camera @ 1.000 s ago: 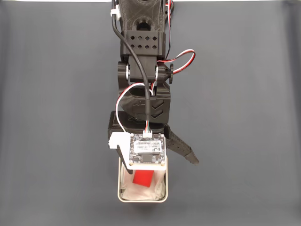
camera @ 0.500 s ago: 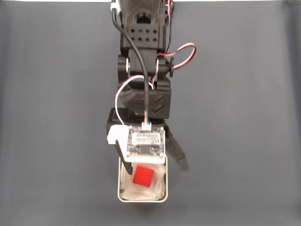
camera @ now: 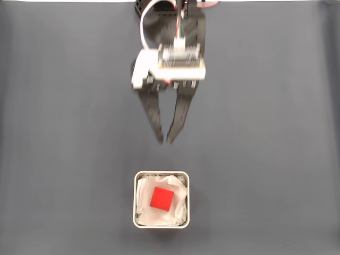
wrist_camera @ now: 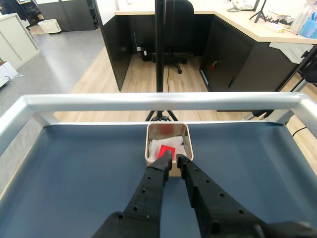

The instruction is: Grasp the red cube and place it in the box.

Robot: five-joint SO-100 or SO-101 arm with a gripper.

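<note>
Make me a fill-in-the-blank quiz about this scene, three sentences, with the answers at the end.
1. The cube lying in the box is coloured ____.
2. In the fixed view, the gripper is empty and sits ____ the box in the picture, apart from it.
3. The cube rests on a wrinkly ____ lining.

Answers: red; above; white
</note>
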